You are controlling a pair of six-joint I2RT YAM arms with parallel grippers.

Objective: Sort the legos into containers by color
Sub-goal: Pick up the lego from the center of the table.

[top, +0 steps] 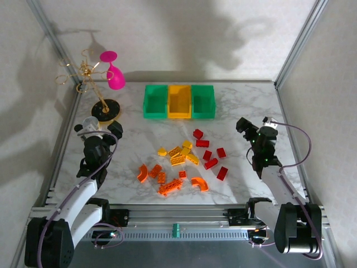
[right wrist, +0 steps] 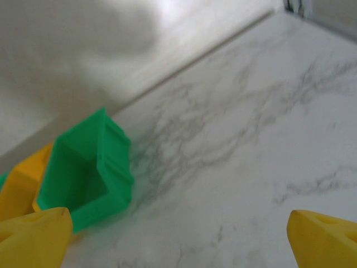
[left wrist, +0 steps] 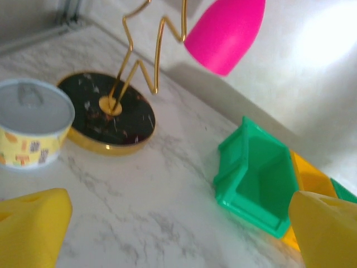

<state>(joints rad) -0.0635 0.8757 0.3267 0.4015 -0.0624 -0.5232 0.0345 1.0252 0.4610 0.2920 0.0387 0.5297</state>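
From above, both arms sit folded and raised, the left gripper (top: 98, 130) and right gripper (top: 256, 128) flanking the loose legos (top: 181, 162); the containers (top: 179, 101) stand beyond. On the left wrist, the fingers (left wrist: 33, 229) are spread wide and empty. On the right wrist, the fingers (right wrist: 326, 237) are likewise wide and empty.

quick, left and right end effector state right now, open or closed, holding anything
Left end effector: open, holding nothing.
Right end effector: open, holding nothing.
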